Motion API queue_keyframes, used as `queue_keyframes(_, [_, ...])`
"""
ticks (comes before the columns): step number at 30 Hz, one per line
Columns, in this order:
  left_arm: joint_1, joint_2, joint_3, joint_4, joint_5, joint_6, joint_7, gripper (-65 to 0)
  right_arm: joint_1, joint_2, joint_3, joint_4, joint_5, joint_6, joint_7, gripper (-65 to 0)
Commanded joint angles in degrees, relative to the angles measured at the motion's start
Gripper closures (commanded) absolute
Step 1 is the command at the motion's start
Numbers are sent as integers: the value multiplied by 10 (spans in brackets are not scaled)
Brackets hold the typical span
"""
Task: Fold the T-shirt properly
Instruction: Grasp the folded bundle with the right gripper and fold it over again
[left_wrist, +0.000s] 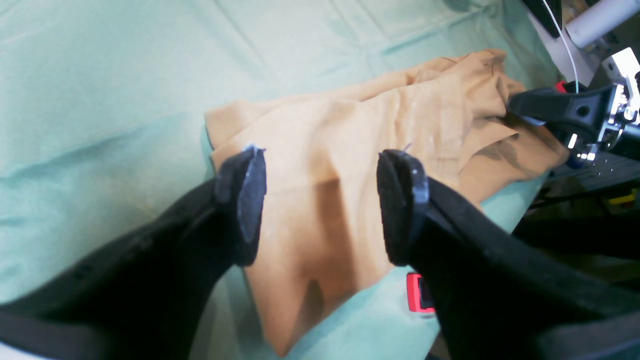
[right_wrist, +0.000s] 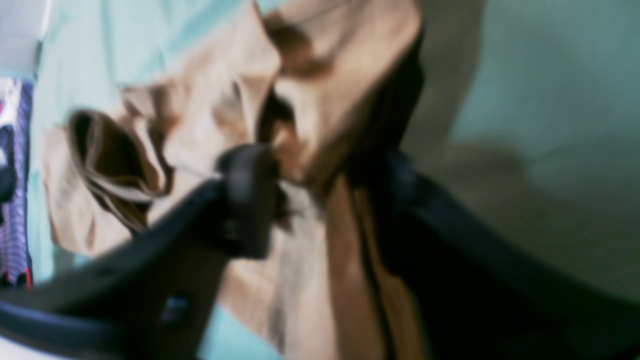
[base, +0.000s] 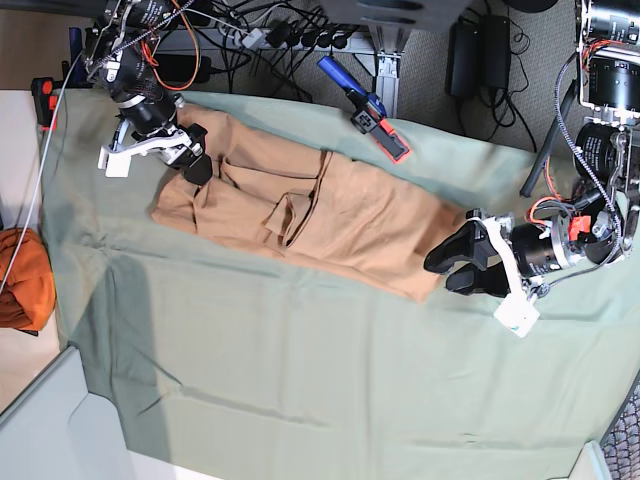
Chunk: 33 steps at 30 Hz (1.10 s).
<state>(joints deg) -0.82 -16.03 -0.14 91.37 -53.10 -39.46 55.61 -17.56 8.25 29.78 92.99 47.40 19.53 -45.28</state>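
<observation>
The tan T-shirt lies crumpled in a long band on the pale green sheet, running from upper left to middle right. My left gripper is open at the shirt's right end; in the left wrist view its fingers straddle the T-shirt just above it. My right gripper is at the shirt's upper-left end. In the blurred right wrist view its jaws stand apart with bunched folds of the T-shirt between them. It also shows in the left wrist view.
A darker orange cloth bundle lies off the sheet at the left edge. A blue and red tool lies at the back of the sheet. Cables and a power strip run behind. A grey bin corner is at the front left.
</observation>
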Motion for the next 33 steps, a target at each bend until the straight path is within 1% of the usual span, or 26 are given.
queue_keyframes(1, [-11, -3, -8, 9, -22, -5, -11, -383, -2, 3, -2, 4, -2, 60, -9, -193])
queue_keyframes(4, [-11, -3, -33, 9, -35, -5, -9, -383, -1, 3, -2, 4, -8, 60, 11, -33])
queue_keyframes(5, [-11, -3, -44, 9, -35, -5, -7, -383, -1, 3, -2, 4, -14, 60, 24, 0])
queue_keyframes(7, [-11, -4, -66, 9, -42, -5, 1, -383, -1, 5, 0, 4, -31, 60, 40, 0])
queue_keyframes(9, [-10, -11, -83, 9, -57, -5, 10, -383, 1, 9, 7, 4, -40, 60, 44, 0])
queue_keyframes(13, [-8, -42, -96, 9, -63, -5, 13, -383, 13, 26, 49, 4, -40, 60, 43, 0])
queue_keyframes(16, [-3, -70, -96, 9, -67, -5, 14, -383, 17, 51, 84, 4, -40, 60, 43, 0])
queue_keyframes(20, [5, -99, -96, 9, -76, -5, 20, -383, 17, 93, 119, 4, -41, 60, 43, 0])
queue_keyframes(23, [11, -111, -98, 9, -88, -5, 25, -383, 17, 121, 134, 4, -36, 60, 32, 0])
queue_keyframes(25, [11, -113, -103, 9, -96, -5, 30, -383, 17, 135, 134, 5, -11, 60, 20, 0])
queue_keyframes(27, [11, -113, -111, 11, -104, -5, 30, -383, 17, 136, 134, 18, 5, 60, 17, 0])
queue_keyframes(29, [11, -113, -117, 15, -105, -5, 30, -383, 17, 125, 134, 48, 7, 60, 7, 0])
queue_keyframes(33, [11, -113, -119, 26, -105, -5, 34, -383, 16, 77, 129, 138, 6, 60, -9, 0])
